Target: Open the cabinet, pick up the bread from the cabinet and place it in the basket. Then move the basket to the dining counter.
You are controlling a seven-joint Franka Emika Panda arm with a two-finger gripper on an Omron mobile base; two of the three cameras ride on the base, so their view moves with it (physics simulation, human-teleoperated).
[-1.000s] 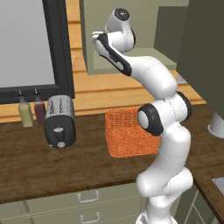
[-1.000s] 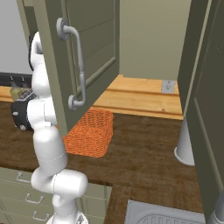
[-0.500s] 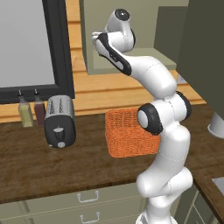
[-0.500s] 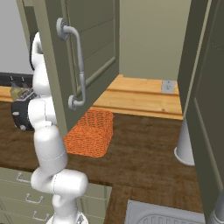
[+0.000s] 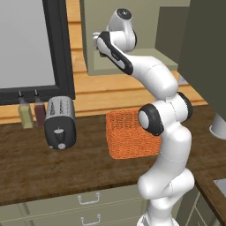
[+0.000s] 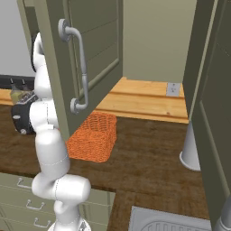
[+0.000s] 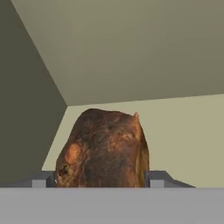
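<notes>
Two fingertips [image 7: 154,178] flank the bread [image 7: 103,151], one on each side and touching or nearly so, so the gripper [image 7: 101,180] looks pressed onto it, though a firm pinch cannot be confirmed. The bread sits on the cabinet [image 6: 90,58] floor near its back-left corner, and the arm reaches up inside to take it. Below, the basket [image 5: 130,134] waits mid-worktop [image 5: 53,172]. Against half a second ago, the arm has shifted slightly.

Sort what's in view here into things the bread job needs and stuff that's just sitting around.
Needed: cabinet, door open; bread between the claw fingertips; orange basket on the worktop.

Sitting around: toaster; two bottles; wall outlet.
</notes>
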